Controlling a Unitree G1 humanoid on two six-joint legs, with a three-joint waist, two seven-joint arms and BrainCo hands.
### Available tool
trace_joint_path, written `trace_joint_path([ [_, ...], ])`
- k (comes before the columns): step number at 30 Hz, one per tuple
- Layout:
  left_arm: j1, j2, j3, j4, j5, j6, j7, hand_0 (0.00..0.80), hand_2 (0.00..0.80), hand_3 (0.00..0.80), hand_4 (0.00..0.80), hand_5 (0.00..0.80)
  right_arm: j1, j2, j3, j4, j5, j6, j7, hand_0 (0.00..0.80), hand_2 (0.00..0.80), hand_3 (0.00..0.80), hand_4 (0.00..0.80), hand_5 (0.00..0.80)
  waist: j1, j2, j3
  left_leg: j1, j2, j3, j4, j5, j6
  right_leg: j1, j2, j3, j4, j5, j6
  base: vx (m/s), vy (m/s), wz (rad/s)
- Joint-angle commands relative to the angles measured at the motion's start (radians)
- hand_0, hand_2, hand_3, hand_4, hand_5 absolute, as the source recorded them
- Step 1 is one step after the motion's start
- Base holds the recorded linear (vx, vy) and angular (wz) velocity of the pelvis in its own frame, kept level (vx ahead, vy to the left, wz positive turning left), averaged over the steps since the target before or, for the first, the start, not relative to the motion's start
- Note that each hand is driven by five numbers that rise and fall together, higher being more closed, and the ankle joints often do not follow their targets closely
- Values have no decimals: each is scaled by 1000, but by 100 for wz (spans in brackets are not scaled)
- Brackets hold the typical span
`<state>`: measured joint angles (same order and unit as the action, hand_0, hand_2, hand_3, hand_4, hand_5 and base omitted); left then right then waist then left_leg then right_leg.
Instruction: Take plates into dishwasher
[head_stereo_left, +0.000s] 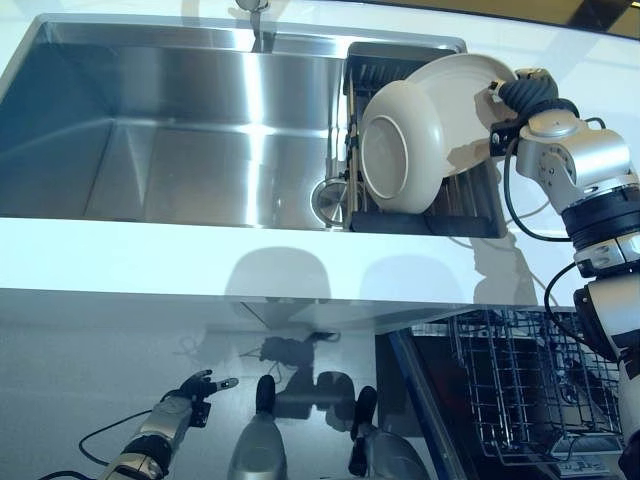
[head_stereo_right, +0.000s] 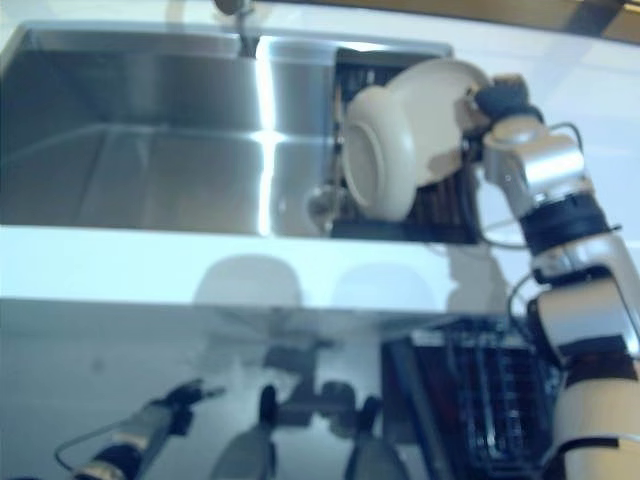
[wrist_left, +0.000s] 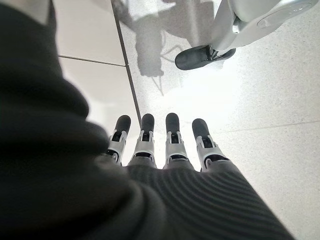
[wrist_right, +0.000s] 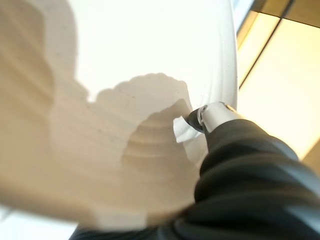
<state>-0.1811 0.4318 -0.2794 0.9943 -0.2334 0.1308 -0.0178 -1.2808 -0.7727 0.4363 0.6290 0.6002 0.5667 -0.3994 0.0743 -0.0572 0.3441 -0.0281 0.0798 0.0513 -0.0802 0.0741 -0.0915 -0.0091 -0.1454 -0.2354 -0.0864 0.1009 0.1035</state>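
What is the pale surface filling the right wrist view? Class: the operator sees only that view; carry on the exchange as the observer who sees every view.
Observer: It is a plate, standing on edge in a dark rack at the right end of the sink.
Operator: Is anything close to it?
Observer: A bowl stands on edge in the same rack, just in front of the plate.
Operator: Where is the dishwasher?
Observer: Its wire basket shows below the counter, on the robot's right.
Operator: And the other arm?
Observer: The left robot hand hangs low near the floor, fingers straight, holding nothing.
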Motion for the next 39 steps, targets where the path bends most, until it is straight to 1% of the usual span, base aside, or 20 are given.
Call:
trace_joint_path([
  [1, 15, 11, -47, 4, -24, -21, 11, 0, 0, 0, 0, 0, -144, -98, 63, -20, -70, -50, -38, 800, 800, 800, 800, 800, 32, -10, -96, 10, -37, 7, -7, -41, 35, 15, -7, 15, 4, -17, 32, 0, 0, 0],
  [9, 43, 6, -45, 13, -4, -27, 10, 0, 0, 0, 0, 0, -176, -126, 84, -5, -64, -19, -32, 800, 800, 800, 800, 800, 31, -22, -154, 42, -36, 12, -7, -53, 30, 52, -6, 14, -1, -29, 32, 0, 0, 0],
  [13, 54, 8, -41, 14, 8, -25, 5, 0, 0, 0, 0, 0, -185, -143, 92, 4, -59, -16, -28, 800, 800, 800, 800, 800, 28, -28, -183, 59, -37, 16, -7, -59, 30, 67, -8, 16, -1, -34, 34, 0, 0, 0],
  [20, 64, 9, -32, 13, 23, -14, -1, 0, 0, 0, 0, 0, -169, -168, 82, -2, -29, 6, -12, 800, 800, 800, 800, 800, 23, -37, -231, 90, -38, 23, -7, -72, 32, 94, -13, 19, -1, -40, 39, 5, 2, -1],
  [28, 76, 13, -15, 21, 19, -14, -15, 0, 0, 0, 0, 0, -136, -166, 63, -19, -37, 17, 12, 800, 800, 800, 800, 800, 23, -37, -259, 111, -41, 29, -7, -78, 34, 114, -16, 16, -1, -43, 45, 0, 0, 0],
  [32, 76, 13, -16, 21, 17, -18, -12, 0, 0, 0, 0, 0, -128, -159, 60, -24, -40, 18, 3, 800, 800, 800, 800, 800, 24, -39, -264, 114, -41, 32, -7, -78, 33, 116, -17, 12, -1, -43, 48, -9, -3, 0],
  [36, 78, 16, -11, 21, 32, -33, -17, 0, 0, 0, 0, 0, -131, -161, 64, -33, -75, 23, 15, 800, 800, 800, 800, 800, 23, -40, -272, 117, -42, 38, -7, -80, 35, 116, -19, 10, -1, -41, 51, -33, -19, 0],
  [39, 78, 19, -12, 14, 44, -42, -21, 0, 0, 0, 0, 0, -137, -170, 75, -36, -141, 34, 47, 800, 800, 800, 800, 800, 18, -41, -277, 122, -42, 44, -7, -83, 37, 115, -18, 14, -1, -38, 52, -35, -32, -2],
])
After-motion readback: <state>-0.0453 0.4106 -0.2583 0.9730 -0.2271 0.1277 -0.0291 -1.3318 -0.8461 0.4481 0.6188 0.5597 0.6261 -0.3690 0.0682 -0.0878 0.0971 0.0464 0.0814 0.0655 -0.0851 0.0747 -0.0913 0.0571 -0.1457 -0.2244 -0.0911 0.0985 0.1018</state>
